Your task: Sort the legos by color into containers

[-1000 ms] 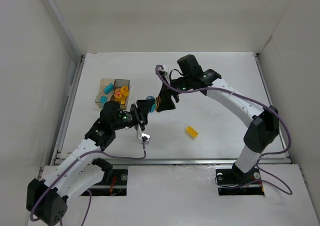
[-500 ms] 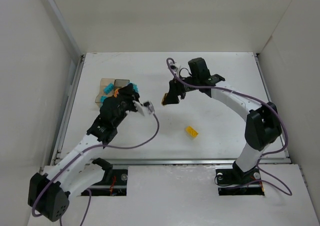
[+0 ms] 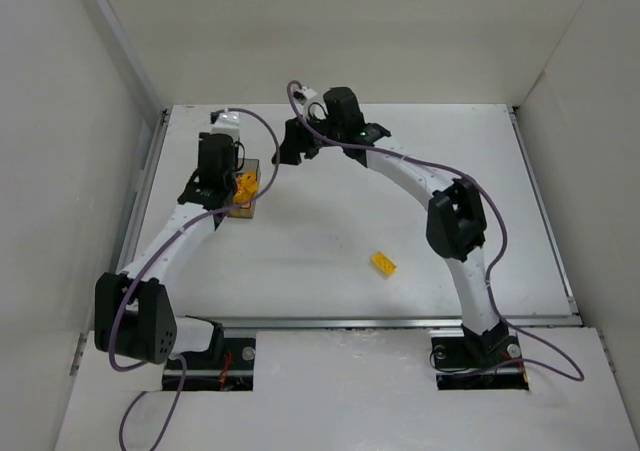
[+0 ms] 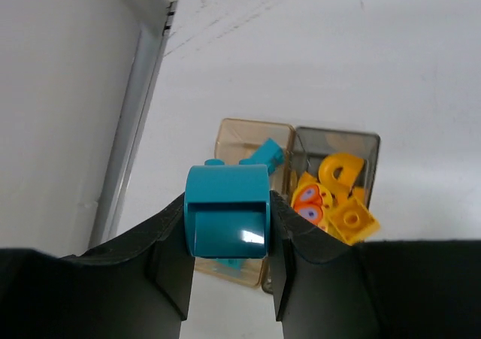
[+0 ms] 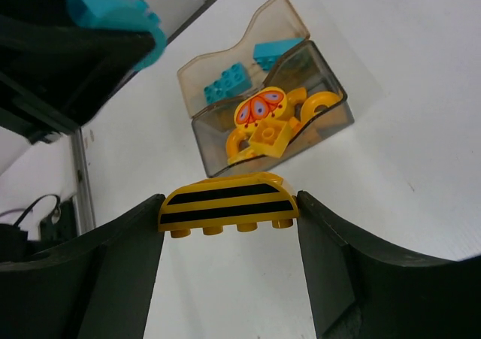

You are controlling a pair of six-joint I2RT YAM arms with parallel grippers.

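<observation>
Both arms are posed at the joined containers (image 5: 218, 57), with one brick clamped in each gripper.
The left arm is extended along the table's left side, its left gripper (image 4: 229, 234) closed on one cyan curved brick (image 4: 225, 204) held above the tan box (image 4: 239, 137). The right arm is stretched across to the far left, its right gripper (image 5: 229, 207) clamped on one yellow black-striped brick (image 5: 225, 192). Two cyan pieces (image 5: 225, 82) are seen in the tan box. The yellow and orange pieces (image 5: 270, 136) in the grey box (image 4: 342, 140) overlap too much to be counted. One yellow brick (image 3: 383, 262) lies apart on the table (image 3: 450, 171).
</observation>
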